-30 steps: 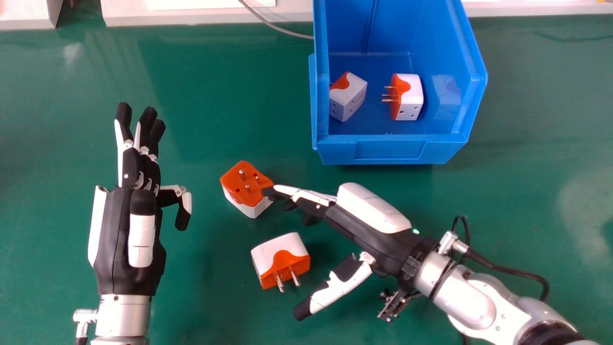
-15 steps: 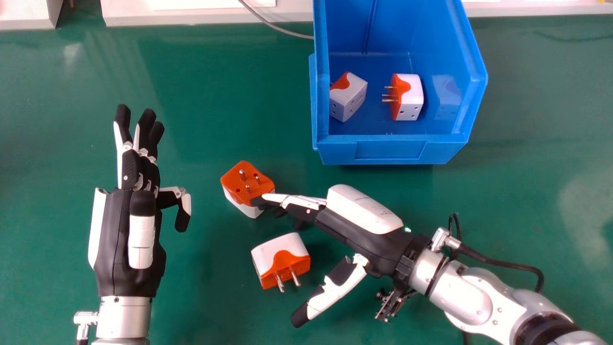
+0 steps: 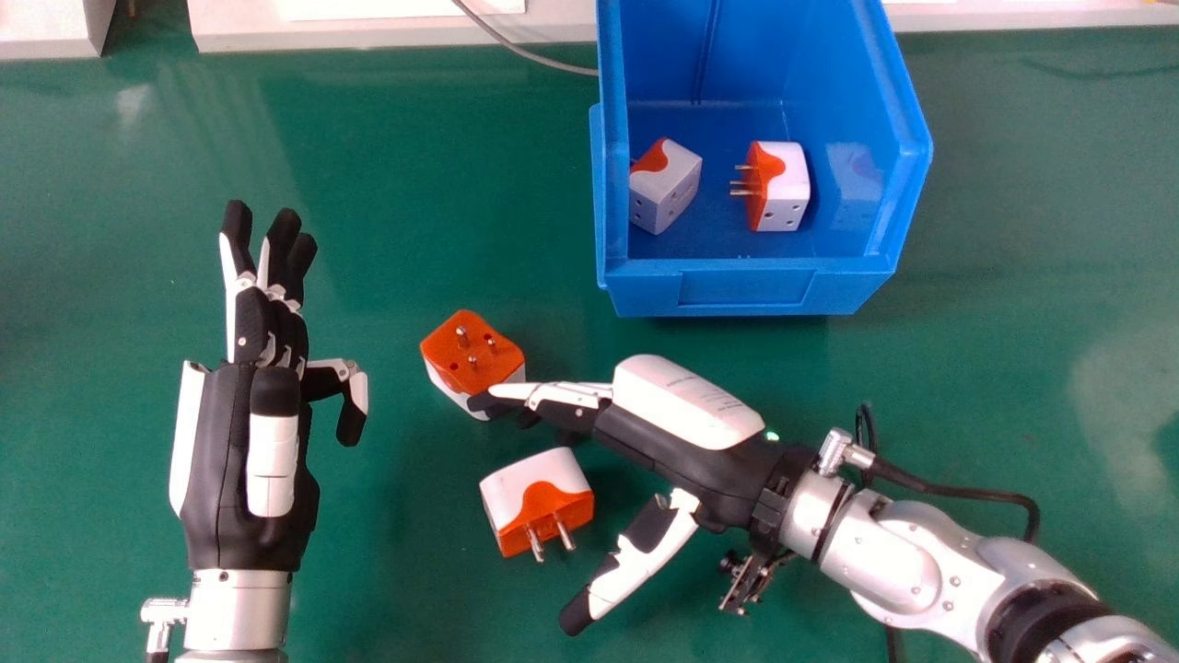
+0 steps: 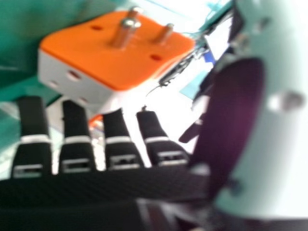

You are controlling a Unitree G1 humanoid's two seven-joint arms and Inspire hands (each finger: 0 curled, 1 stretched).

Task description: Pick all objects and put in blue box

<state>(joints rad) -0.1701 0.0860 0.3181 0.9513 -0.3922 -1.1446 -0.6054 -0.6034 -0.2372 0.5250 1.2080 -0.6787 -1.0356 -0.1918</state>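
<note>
My right hand (image 3: 654, 428) is open above the table, its straight fingertips overlapping the near side of one orange and white plug adapter (image 3: 470, 354) in the head view; touching or apart, I cannot tell. A second adapter (image 3: 539, 497) lies nearer me, pins towards me, between those fingers and the spread thumb. In the right hand view an adapter (image 4: 115, 53) with pins shows beyond the fingers of my right hand (image 4: 96, 187). The blue box (image 3: 746, 287) holds two adapters, one (image 3: 667, 189) at its left wall, another (image 3: 783, 189) near the middle. My left hand (image 3: 230, 442) stays open at left.
The green table (image 3: 442, 166) stretches between my left hand and the box. A grey cable (image 3: 525, 51) runs to the box's left side from the pale ledge (image 3: 368, 32) at the back. A black cable (image 3: 958, 493) hangs by my right wrist.
My right hand has shifted left and a little towards me, its fingertips passing from the far adapter's right corner to its near side. The left hand and all the adapters have stayed put.
</note>
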